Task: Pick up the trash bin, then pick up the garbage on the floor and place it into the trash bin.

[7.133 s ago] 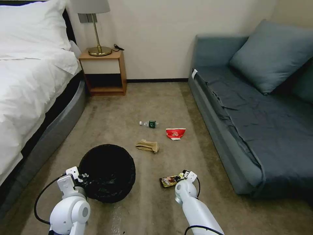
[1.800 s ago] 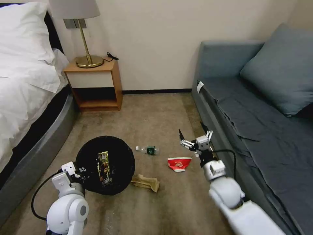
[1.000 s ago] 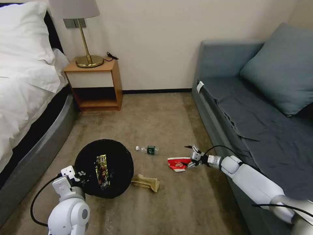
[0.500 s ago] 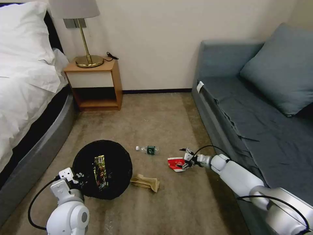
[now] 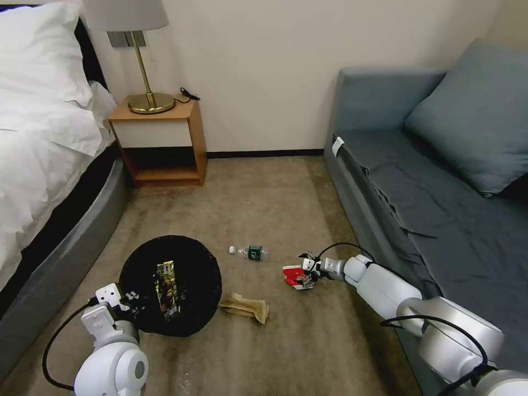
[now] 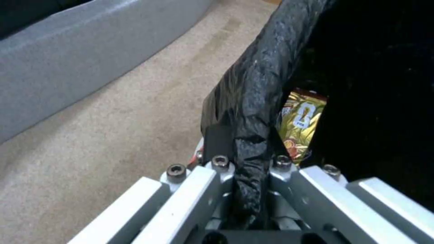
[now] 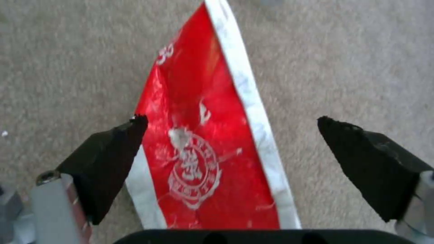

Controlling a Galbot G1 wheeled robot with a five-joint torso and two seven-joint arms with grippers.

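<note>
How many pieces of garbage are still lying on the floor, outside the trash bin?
3: the bottle mid-carpet, the red-and-white carton between the open jaws of the right gripper, and the brown paper bag beside the trash bin. A wrapper lies inside the bin.

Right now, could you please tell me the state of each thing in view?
Trash bin: rim held by left pincer.
Snack wrapper: inside bin.
Red-and-white carton: on carpet, between open right pincer's fingers.
Bottle: lying on carpet.
Brown paper bag: crumpled on carpet.
</note>
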